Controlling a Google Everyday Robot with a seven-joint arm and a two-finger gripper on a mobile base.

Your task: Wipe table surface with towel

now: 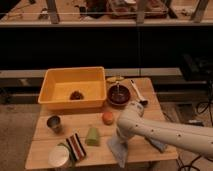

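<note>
At the left end of the table surface point(44, 146) stand a small metal cup point(54, 123) and a white round container point(59, 156), with the red, black and white striped cloth point(77, 146) just beside the container. Behind them the yellow tub point(51, 99) fills the back left of the top. Moving right, a green block point(93, 136) and an orange ball-like object point(107, 117) sit on the middle planks. Just right of these, the towel point(117, 149) lies limp at the front edge, with the gripper point(122, 136) directly over its upper end and touching it. I cannot tell whether the gripper is clamped on the cloth or only pressing it down, since the white wrist hides it. A dark red bowl point(119, 95) stands behind, and a brighter blue pad point(159, 145) peeks out from under the arm on the right. Judged from this, the towel is on the wood and wiping is under way at the front centre. The cluttered left side and the back look unreached, so most of the surface remains.
</note>
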